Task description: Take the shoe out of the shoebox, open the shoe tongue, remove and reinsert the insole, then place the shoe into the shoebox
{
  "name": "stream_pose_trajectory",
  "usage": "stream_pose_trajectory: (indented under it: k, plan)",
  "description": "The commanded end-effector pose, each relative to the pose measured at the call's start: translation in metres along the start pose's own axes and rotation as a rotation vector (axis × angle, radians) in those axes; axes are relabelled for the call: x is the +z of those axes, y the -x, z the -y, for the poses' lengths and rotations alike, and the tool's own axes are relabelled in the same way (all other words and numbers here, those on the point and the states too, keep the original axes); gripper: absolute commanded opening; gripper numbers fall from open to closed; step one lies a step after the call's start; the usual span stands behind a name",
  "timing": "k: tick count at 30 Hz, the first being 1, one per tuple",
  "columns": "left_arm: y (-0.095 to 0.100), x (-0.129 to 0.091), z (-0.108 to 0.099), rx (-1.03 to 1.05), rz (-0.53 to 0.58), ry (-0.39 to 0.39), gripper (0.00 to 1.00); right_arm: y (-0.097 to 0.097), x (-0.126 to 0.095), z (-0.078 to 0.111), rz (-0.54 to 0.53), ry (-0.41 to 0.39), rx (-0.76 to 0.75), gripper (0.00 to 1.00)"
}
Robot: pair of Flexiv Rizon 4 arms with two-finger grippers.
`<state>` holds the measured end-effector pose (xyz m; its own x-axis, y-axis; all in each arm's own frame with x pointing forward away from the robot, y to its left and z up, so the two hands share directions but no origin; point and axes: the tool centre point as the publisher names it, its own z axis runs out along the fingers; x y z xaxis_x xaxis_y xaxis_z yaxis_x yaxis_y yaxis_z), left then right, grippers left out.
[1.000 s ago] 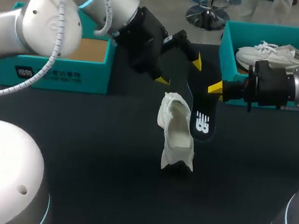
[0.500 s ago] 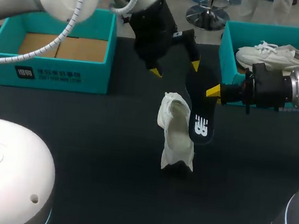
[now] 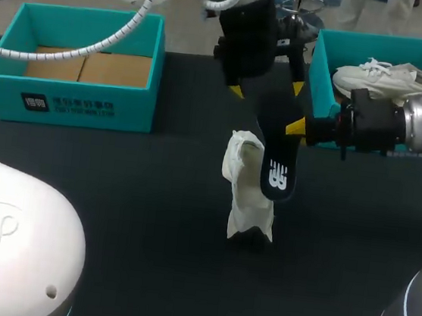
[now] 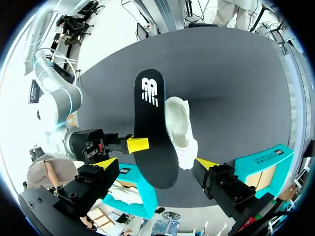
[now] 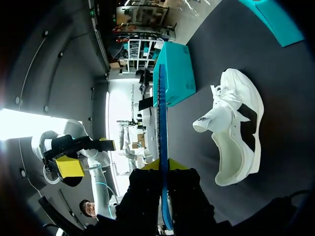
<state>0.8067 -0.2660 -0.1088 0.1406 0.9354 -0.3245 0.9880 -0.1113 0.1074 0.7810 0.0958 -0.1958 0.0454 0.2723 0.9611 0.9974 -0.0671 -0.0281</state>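
Two shoes: a white shoe (image 3: 248,197) stands mid-frame on the surface (image 3: 115,193), and a second shoe (image 3: 388,75) lies in the upper-right shoebox (image 3: 321,71). The right end effector (image 3: 297,127) grasps the single insole (image 3: 276,158). The left end effector (image 3: 267,88), above it, is released.

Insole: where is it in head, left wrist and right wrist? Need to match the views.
Head view: insole mid-table, pinched by the right gripper, against the white shoe.
Left wrist view: insole flat-on ahead of the open left gripper.
Right wrist view: insole edge-on between the right gripper's fingers.
Shared landmark: the white shoe beside it.
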Motion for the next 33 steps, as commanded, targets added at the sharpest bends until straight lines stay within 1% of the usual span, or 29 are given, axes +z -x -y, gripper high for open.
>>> stream_pose_trajectory:
  k: [1,6,17,26,33]
  plan:
    - [0.0101,0.0017,-0.005,0.005,-0.121,-0.003,1.0,0.0005,0.0031,-0.001,-0.003,0.006,0.0,0.0]
    - [0.0117,0.0013,-0.0057,0.004,-0.126,-0.009,1.0,0.0002,0.0013,-0.0023,-0.021,0.021,0.001,0.0]
    - [0.0142,-0.0011,-0.0059,-0.003,-0.118,-0.007,1.0,-0.004,-0.0001,-0.0057,-0.026,0.022,-0.009,0.0]
    - [0.0154,-0.0023,-0.0014,0.009,-0.113,-0.011,1.0,-0.0047,-0.0059,-0.0035,-0.025,0.031,-0.006,0.0]
    - [0.0153,-0.001,0.0012,0.013,-0.112,-0.018,1.0,-0.0071,-0.0046,-0.0017,-0.032,0.03,-0.007,0.0]
